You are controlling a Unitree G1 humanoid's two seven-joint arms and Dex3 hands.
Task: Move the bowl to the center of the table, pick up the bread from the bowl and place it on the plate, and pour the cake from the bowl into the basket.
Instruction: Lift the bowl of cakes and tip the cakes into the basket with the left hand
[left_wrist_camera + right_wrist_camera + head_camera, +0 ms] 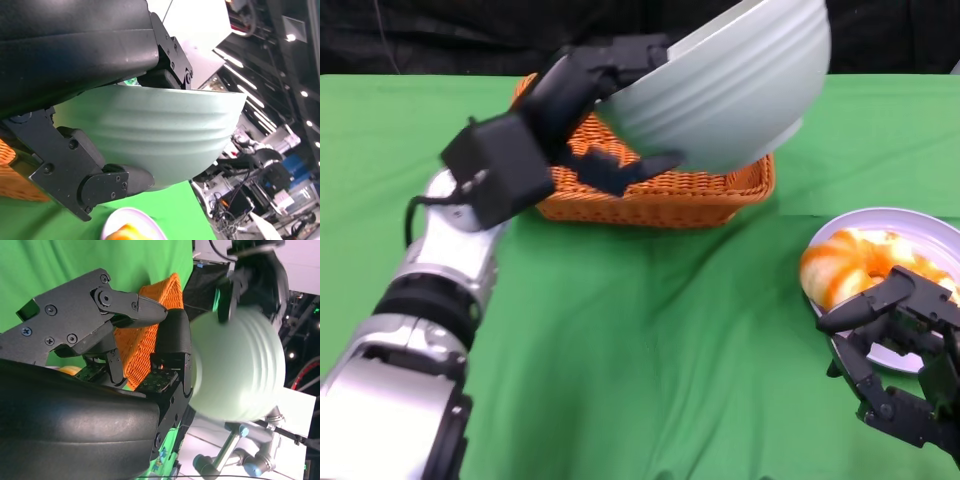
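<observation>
My left hand (575, 110) grips the pale green bowl (725, 85) by its rim and holds it tilted, raised over the orange woven basket (670, 195). The bowl's underside faces the head camera; its inside and the cake are hidden. The left wrist view shows the bowl (155, 135) held between that hand's fingers (95, 182). The bread (850, 265), an orange-and-white ring, lies on the white plate (930, 235) at the right. My right hand (895, 355) hovers in front of the plate with fingers closed, holding nothing. The right wrist view shows the bowl (240, 370) and basket (145, 335) beyond.
Green cloth (650, 350) covers the table. The basket stands at the back centre, the plate at the right edge. A black backdrop runs behind the table.
</observation>
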